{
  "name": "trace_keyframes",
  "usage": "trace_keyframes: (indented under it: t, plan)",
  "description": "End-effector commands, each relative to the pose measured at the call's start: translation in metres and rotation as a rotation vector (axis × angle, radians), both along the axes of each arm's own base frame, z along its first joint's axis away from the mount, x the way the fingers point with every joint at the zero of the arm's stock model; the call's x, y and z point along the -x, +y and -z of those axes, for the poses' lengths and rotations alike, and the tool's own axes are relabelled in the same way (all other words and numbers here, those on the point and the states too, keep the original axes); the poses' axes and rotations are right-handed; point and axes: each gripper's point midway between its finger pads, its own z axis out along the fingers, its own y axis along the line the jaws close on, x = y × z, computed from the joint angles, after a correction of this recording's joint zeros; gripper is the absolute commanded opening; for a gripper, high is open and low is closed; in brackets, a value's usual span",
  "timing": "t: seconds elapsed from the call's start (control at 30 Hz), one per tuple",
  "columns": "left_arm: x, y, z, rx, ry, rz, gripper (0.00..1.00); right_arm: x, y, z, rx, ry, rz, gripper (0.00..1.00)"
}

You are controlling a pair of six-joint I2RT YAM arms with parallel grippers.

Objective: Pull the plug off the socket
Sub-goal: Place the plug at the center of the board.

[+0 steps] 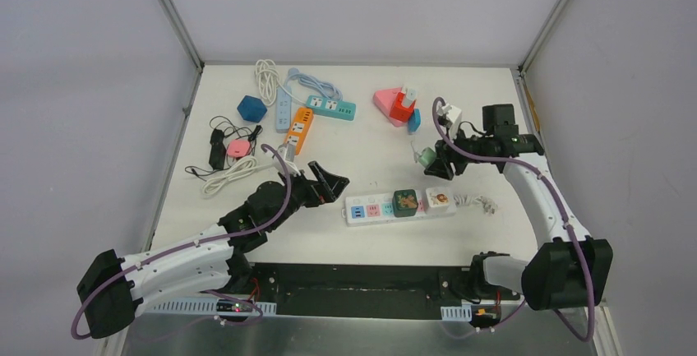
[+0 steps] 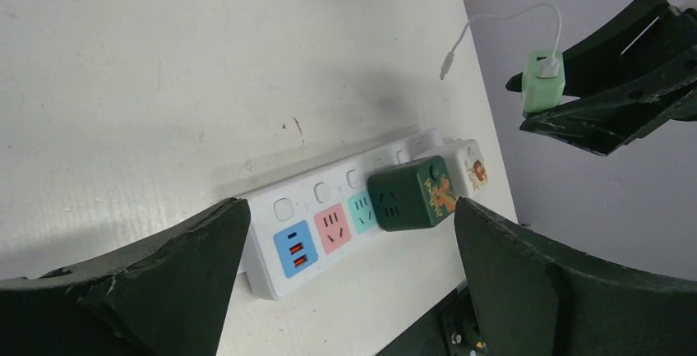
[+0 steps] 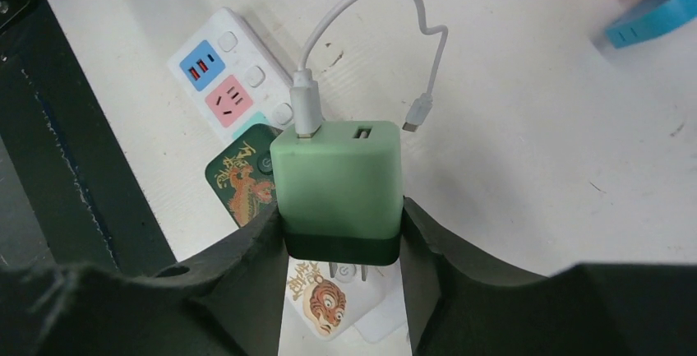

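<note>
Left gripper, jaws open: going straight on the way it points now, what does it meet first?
Hard to say; the near end of the white multi-socket power strip appears framed between the left gripper's jaws, but depth is unclear, so whether it would meet the strip can't be told.

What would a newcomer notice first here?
The right gripper holds a pale green charger with a white cable above the table. Near the front edge lies a white power strip with a dark green cube adapter plugged in; the left gripper hovers wide open at its left end.

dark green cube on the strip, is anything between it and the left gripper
Nothing visible. The open left gripper is near the strip's free end; the cube sits further along, uncovered.
</note>
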Motion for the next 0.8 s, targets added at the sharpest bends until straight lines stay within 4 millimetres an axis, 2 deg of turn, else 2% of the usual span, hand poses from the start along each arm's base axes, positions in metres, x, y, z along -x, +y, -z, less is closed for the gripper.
trace_keyframes:
  t: [0.0, 0.77]
  plan:
    - [-0.006, 0.007, -0.003, -0.017, -0.037, -0.028, 0.99, -0.013, -0.008, -0.031, -0.046, -0.077, 0.051, 0.00]
    - [-0.003, 0.012, 0.007, -0.065, -0.044, -0.014, 0.99, -0.073, -0.087, -0.045, -0.036, -0.069, 0.425, 0.00]
